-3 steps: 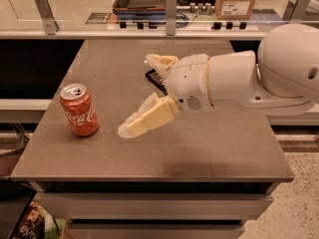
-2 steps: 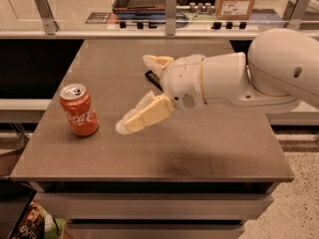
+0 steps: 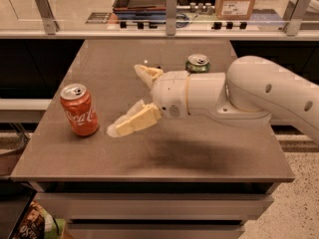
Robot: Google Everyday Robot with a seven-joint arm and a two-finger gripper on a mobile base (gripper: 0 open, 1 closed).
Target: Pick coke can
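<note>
So on the left side of the brown table [image 3: 209, 156] there's the coke can [image 3: 79, 109], standing upright with its silver top showing, pretty close to the left edge. Just to the right of it is the gripper [image 3: 124, 99], hovering over the tabletop. Its two yellowish fingers [image 3: 137, 122] are spread wide with nothing between them. The lower finger's tip sits near the can but isn't touching it, and the upper one points toward the back of the table. Behind the gripper's white wrist, a green can [image 3: 198, 62] stands upright further back. The chunky white arm [image 3: 264, 91] comes in from the right side. A cardboard box [image 3: 238, 1] sits on the counter behind.
</note>
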